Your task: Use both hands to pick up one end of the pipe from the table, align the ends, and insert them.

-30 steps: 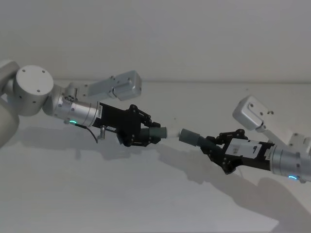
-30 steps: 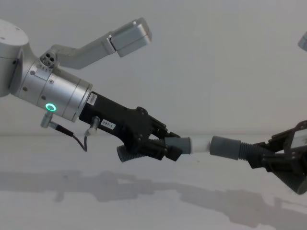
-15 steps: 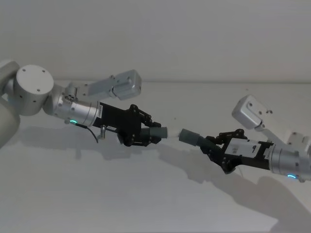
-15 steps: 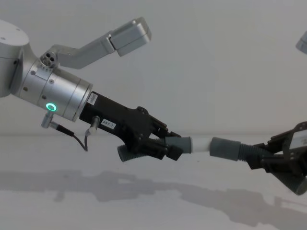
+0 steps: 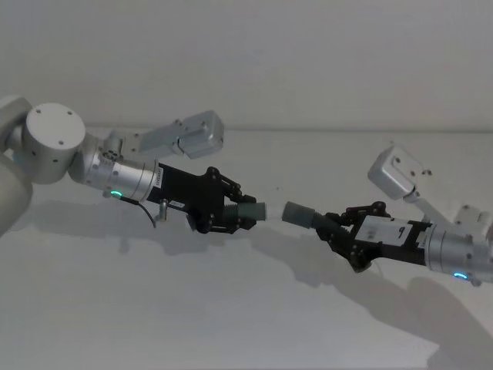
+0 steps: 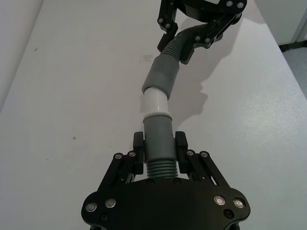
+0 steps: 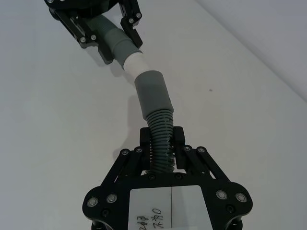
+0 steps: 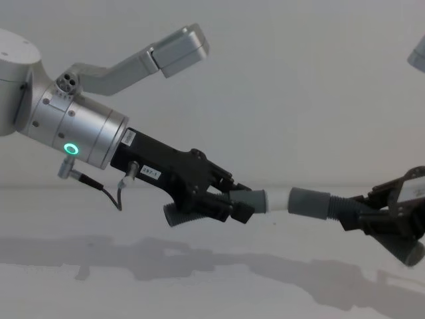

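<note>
Both pipe pieces hang above the table (image 5: 192, 308), end to end. My left gripper (image 5: 240, 212) is shut on the short grey tube (image 6: 158, 132), just behind its collar; the tube's white tip (image 6: 156, 103) points at the other piece. From the right, my right gripper (image 5: 333, 226) is shut on the dark ribbed hose (image 7: 162, 129), whose smooth grey cuff (image 7: 152, 93) faces the white tip. In both wrist views and the chest view the tip (image 8: 275, 199) meets the mouth of the cuff (image 8: 309, 201). How far it sits inside I cannot tell.
The arms' shadows fall on the bare white-grey table below. Each arm's silver wrist camera housing (image 5: 192, 135) juts up behind its gripper. A plain wall closes off the far side of the table.
My right gripper has shifted slightly left and up with the ribbed hose, its cuff still against the white tip. The left arm has barely moved.
</note>
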